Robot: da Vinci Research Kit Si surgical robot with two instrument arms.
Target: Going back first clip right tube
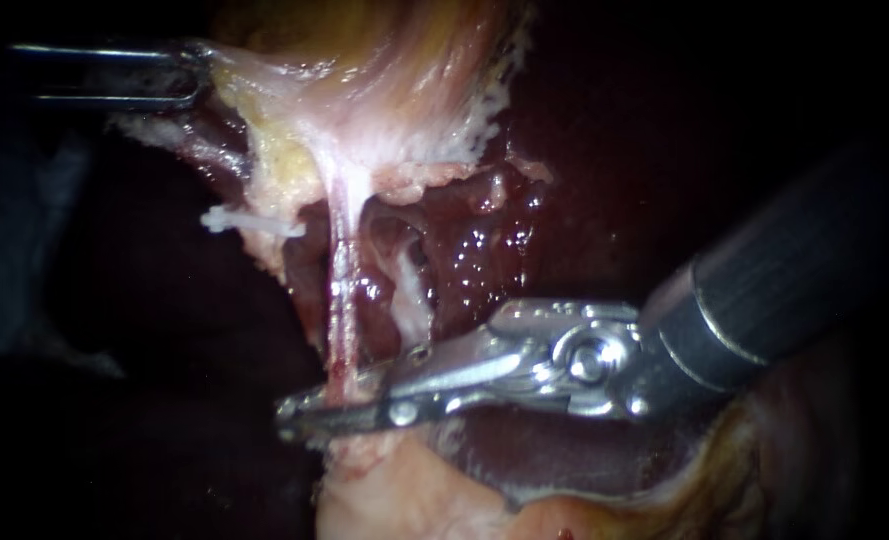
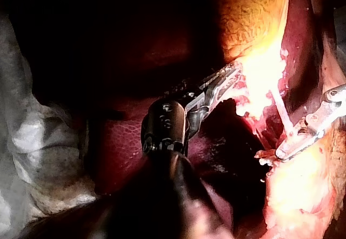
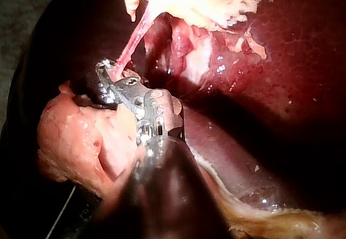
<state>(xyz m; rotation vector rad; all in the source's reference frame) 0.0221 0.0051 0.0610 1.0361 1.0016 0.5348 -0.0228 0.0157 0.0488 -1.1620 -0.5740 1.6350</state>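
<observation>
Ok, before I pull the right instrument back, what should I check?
1. Jaws of the left instrument shut on the gallbladder, pulling it taut: ok.
2. The tube stretched and whole: ok.
3. That tube clear of the right instrument: not ok, it runs into the tip.
4. That tube clipped: cannot tell, the tip hides the spot.
5. The white clip well apart from the tip: ok.

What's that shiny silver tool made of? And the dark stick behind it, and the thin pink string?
The right instrument looks like polished metal at its tip: silvery, with bright glints and a round pin. Its shaft looks like matte dark plastic or a coating; I can't tell which. The tube looks like soft, wet tissue: pink, stretched thin and glossy.
</observation>
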